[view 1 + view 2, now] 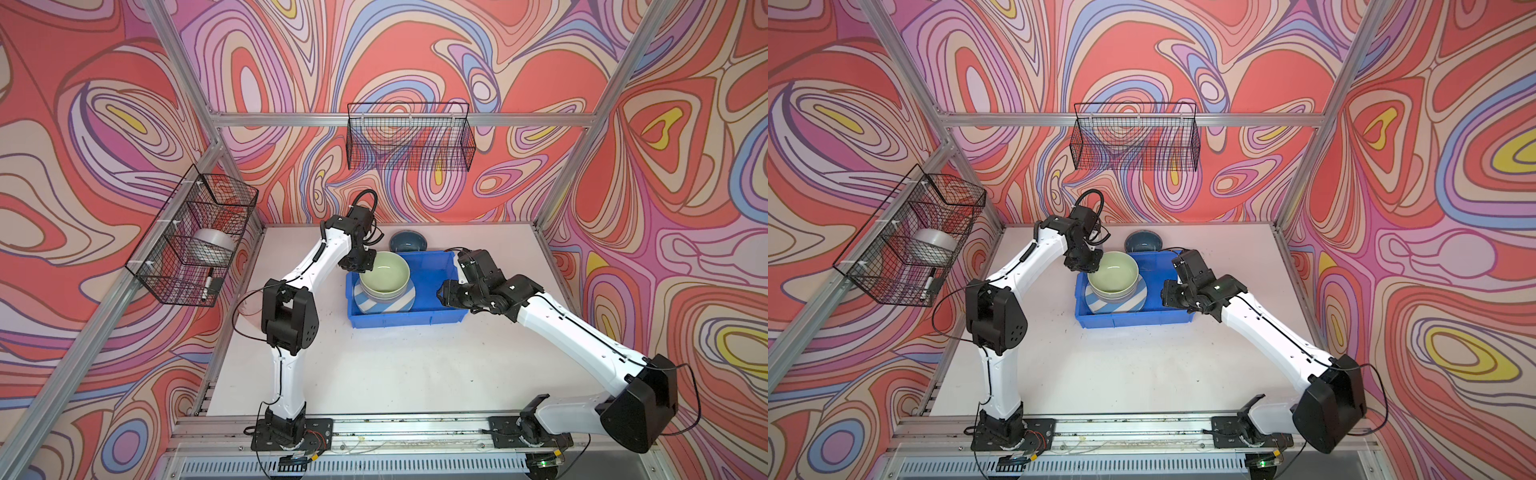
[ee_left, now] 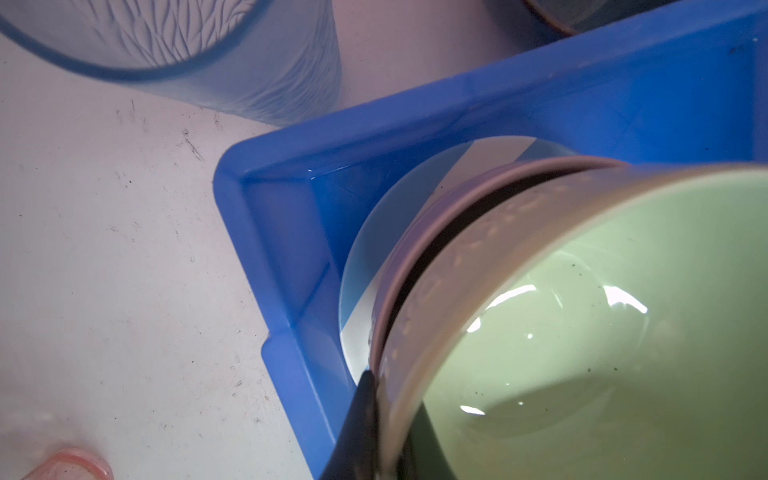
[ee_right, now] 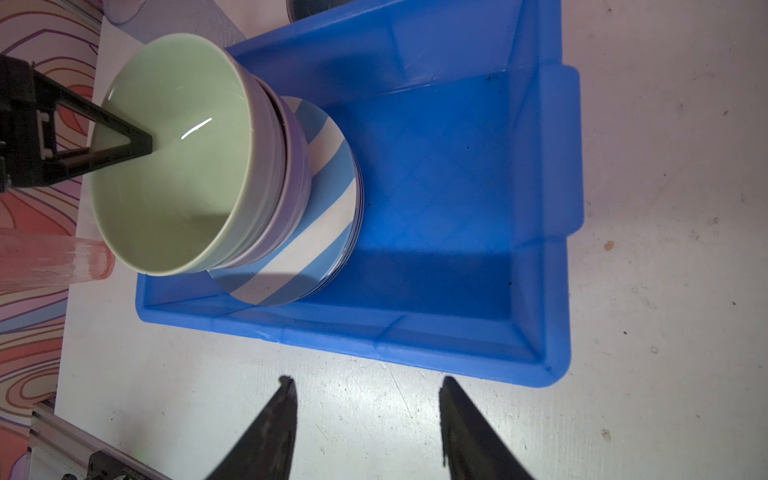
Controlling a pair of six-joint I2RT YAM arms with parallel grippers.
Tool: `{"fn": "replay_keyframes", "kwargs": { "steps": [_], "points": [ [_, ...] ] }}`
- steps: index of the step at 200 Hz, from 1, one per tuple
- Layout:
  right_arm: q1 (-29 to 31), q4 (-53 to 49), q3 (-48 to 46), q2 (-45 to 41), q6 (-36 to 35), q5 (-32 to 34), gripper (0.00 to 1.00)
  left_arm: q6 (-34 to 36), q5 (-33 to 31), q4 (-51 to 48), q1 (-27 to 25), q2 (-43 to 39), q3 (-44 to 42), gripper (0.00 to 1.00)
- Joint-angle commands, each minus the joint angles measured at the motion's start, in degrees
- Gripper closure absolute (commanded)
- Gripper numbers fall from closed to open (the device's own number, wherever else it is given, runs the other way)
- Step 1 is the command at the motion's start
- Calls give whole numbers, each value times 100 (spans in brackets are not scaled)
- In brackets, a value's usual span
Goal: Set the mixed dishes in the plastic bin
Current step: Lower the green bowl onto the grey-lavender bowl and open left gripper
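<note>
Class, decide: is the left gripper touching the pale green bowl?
Touching. The left wrist view shows the left gripper clamped on the rim of the pale green bowl, a black finger against each side, no gap.

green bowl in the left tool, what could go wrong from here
1. The left tool pinches the rim of the pale green bowl, which sits in the lavender bowl with a gap showing; released unseated, it may rock or tip.
2. These bowls crowd a corner of the blue bin, and the bluish tumbler stands just outside, so backing out could knock it.
</note>
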Motion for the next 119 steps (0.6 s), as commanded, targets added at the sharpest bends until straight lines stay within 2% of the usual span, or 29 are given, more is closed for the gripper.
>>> {"fn": "replay_keyframes", "kwargs": {
  "steps": [1, 83, 119],
  "points": [
    [42, 40, -78, -26, 22, 0, 44, -55, 224, 122, -19, -11, 2, 100],
    [42, 51, -95, -29, 22, 1, 44, -50, 161, 253, -19, -73, -241, 98],
    [42, 83, -95, -29, 28, 13, 43, -30, 95, 262, -19, -240, -262, 76]
  ]
}}
